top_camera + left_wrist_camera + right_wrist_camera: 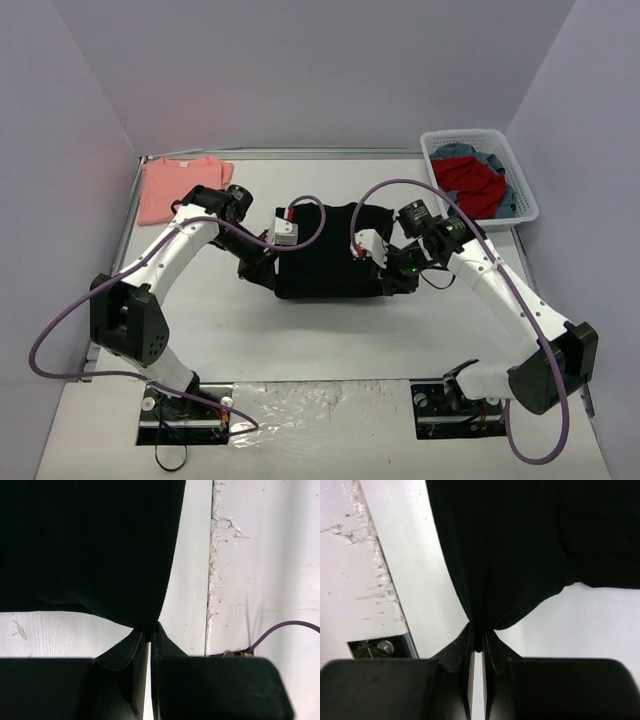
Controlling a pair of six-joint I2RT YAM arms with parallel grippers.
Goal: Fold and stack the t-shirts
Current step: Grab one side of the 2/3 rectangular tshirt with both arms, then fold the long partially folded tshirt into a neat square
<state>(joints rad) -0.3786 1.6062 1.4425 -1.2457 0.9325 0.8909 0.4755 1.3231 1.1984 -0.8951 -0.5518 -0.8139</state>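
The black t-shirt point(328, 255) is held up by both grippers mid-table. My left gripper point(262, 263) is shut on its near left edge; in the left wrist view the jaws point(149, 630) pinch a corner of the black cloth point(90, 545), which hangs from them. My right gripper point(396, 276) is shut on its near right edge; in the right wrist view the jaws point(478, 635) pinch a bunched point of the black cloth point(530, 545). The salmon-pink t-shirt point(175, 185) lies flat at the far left corner, away from both grippers. The blue print is hidden.
A white basket point(520, 190) at the far right holds red and blue clothes. Purple cables loop over both arms. The table's near strip point(320, 410) is worn and shiny between the arm bases. Grey walls close in the left, back and right.
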